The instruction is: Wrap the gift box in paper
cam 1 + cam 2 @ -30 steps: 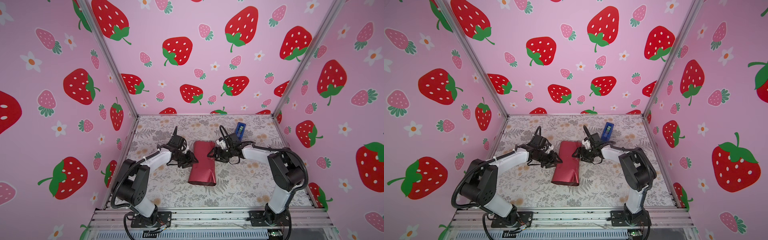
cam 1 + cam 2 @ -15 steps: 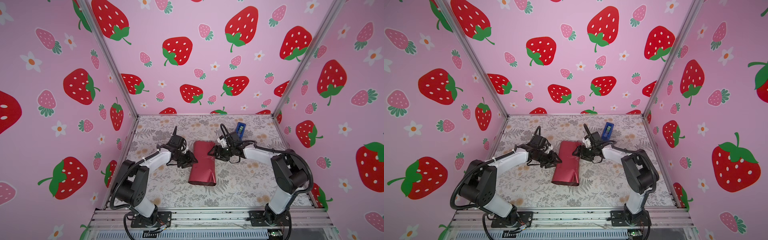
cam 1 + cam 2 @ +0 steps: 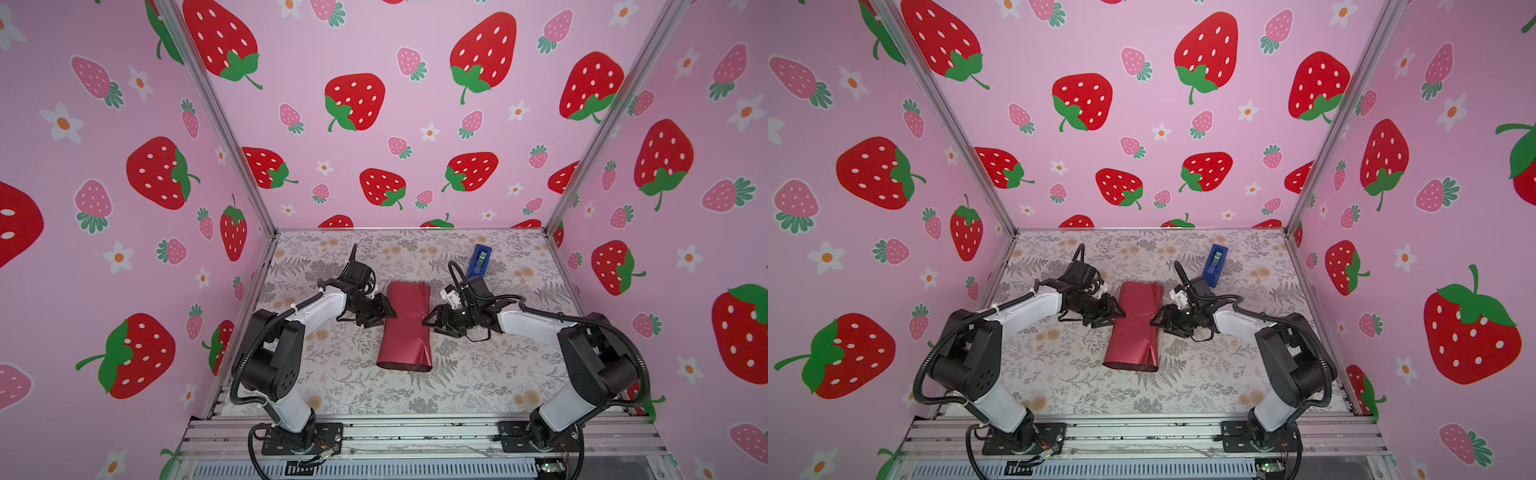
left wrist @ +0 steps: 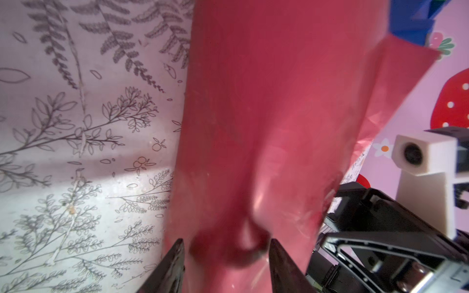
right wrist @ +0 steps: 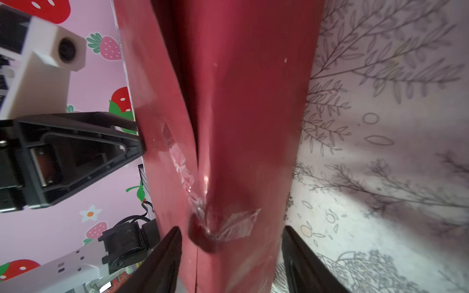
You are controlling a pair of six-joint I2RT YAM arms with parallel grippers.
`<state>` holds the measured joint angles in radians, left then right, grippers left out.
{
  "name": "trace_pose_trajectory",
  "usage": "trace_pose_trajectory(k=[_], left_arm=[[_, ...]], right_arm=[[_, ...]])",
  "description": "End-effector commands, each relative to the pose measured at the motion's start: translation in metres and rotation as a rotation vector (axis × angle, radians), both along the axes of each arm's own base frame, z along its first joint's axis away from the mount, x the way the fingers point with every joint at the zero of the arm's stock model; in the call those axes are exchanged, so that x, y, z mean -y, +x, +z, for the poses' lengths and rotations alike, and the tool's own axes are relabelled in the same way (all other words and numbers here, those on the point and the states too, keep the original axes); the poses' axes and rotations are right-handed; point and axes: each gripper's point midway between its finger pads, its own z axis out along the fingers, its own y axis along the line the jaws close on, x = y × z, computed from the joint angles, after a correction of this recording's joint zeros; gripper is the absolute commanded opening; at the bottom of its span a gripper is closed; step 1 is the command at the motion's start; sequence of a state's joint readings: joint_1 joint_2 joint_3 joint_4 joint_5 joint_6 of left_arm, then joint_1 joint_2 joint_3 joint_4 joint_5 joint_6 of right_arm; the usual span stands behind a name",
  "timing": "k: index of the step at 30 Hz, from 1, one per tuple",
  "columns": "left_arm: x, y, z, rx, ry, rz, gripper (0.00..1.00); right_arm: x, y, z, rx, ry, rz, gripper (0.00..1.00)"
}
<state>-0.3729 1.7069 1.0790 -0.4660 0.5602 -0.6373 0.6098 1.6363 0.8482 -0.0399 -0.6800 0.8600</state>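
The paper point(image 3: 405, 328) point(image 3: 1136, 328) lies on the table as a long maroon tube, pinched narrow at its middle. The gift box is hidden. My left gripper point(image 3: 384, 313) point(image 4: 227, 253) is at the tube's left side, shut on the paper point(image 4: 266, 114), which fills the gap between its fingers and is dented there. My right gripper point(image 3: 430, 322) point(image 5: 231, 241) faces it from the right side. Its jaws straddle the paper point(image 5: 241, 101), with a narrow gap at the table-side finger. Crumpled clear tape point(image 5: 233, 223) sits on the seam between them.
A blue tape dispenser point(image 3: 480, 259) point(image 3: 1216, 262) stands at the back right, just behind my right wrist. Pink strawberry walls close in the floral table point(image 3: 478, 365) on three sides. A metal rail with the arm bases runs along the front edge.
My right gripper has slid along the paper's right edge toward the front, and its jaws have narrowed round the tube. The left gripper has stayed at the left side.
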Motion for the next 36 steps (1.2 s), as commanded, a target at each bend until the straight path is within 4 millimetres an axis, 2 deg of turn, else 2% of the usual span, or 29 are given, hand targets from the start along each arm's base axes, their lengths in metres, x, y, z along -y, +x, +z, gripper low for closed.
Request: trace_pose_trajectory(k=[1, 7, 11, 15, 19, 23, 25, 31, 36], left_arm=[[0.01, 0.012, 0.011, 0.024, -0.043, -0.005, 0.55], [0.017, 0.027, 0.014, 0.028, -0.061, 0.001, 0.54], [0.018, 0.042, 0.017, 0.043, -0.056, 0.01, 0.55], [0.019, 0.057, 0.019, 0.055, -0.064, 0.019, 0.54], [0.014, 0.06, 0.026, 0.071, -0.047, 0.02, 0.55], [0.006, 0.046, 0.033, 0.088, -0.036, 0.02, 0.55], [0.002, 0.035, 0.034, 0.089, -0.04, 0.024, 0.56], [-0.001, 0.008, 0.022, 0.082, -0.086, 0.036, 0.57], [0.005, -0.001, 0.015, 0.066, -0.122, 0.023, 0.58]], right_arm=[[-0.015, 0.004, 0.009, 0.003, 0.08, 0.003, 0.58], [-0.023, 0.022, 0.007, 0.023, 0.074, -0.026, 0.5], [-0.024, 0.041, 0.003, 0.053, 0.026, -0.051, 0.48], [-0.022, 0.06, 0.0, 0.066, 0.013, -0.078, 0.49], [-0.015, 0.064, 0.009, 0.085, -0.003, -0.086, 0.58], [-0.007, 0.047, 0.018, 0.086, 0.001, -0.066, 0.62], [-0.003, 0.03, 0.018, 0.064, 0.011, -0.052, 0.62], [0.0, -0.015, 0.018, 0.042, 0.03, -0.023, 0.65], [-0.006, -0.028, 0.015, 0.039, 0.042, -0.011, 0.66]])
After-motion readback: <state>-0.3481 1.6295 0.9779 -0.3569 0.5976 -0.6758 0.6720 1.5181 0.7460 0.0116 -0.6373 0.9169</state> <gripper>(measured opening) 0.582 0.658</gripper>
